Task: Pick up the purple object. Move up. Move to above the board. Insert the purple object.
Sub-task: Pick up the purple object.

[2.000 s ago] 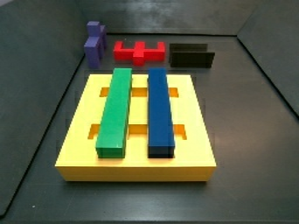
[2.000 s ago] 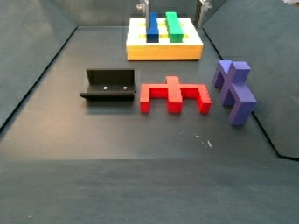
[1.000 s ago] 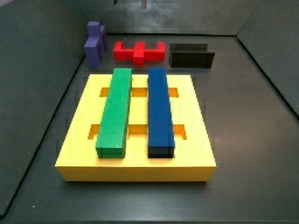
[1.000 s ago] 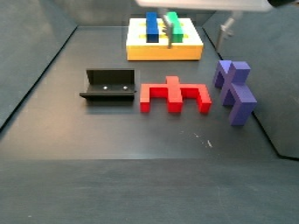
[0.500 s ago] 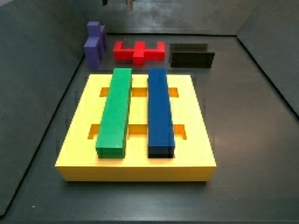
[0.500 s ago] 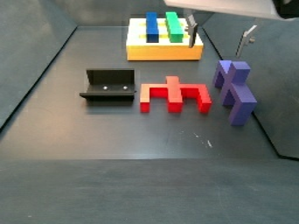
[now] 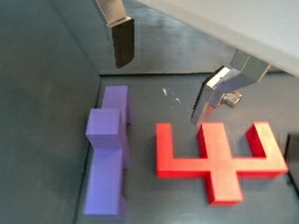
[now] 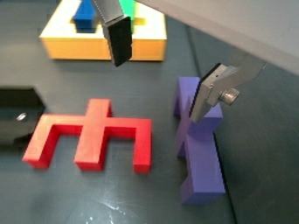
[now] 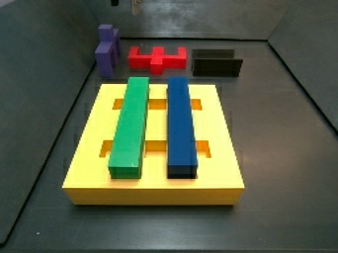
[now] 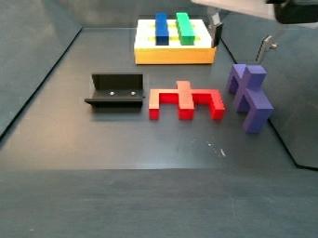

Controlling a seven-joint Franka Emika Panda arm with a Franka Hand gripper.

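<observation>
The purple object (image 10: 250,93) lies on the dark floor beside the wall, next to the red block; it also shows in both wrist views (image 7: 110,157) (image 8: 201,144) and in a side view (image 9: 107,49). My gripper (image 10: 241,39) hangs open and empty above the floor between the purple object and the red block, a little above the purple object's far end. In both wrist views its fingers (image 7: 121,42) (image 8: 117,40) stand wide apart with nothing between them. The board (image 9: 93,138) is a yellow slab bearing a green bar (image 9: 128,125) and a blue bar (image 9: 181,126); it also shows in a side view (image 10: 174,53).
A red notched block (image 10: 185,100) lies beside the purple object. The fixture (image 10: 115,91) stands beyond the red block. Dark walls enclose the floor close to the purple object.
My gripper has moved from over the red block towards the purple object and has come lower. Nothing else has moved.
</observation>
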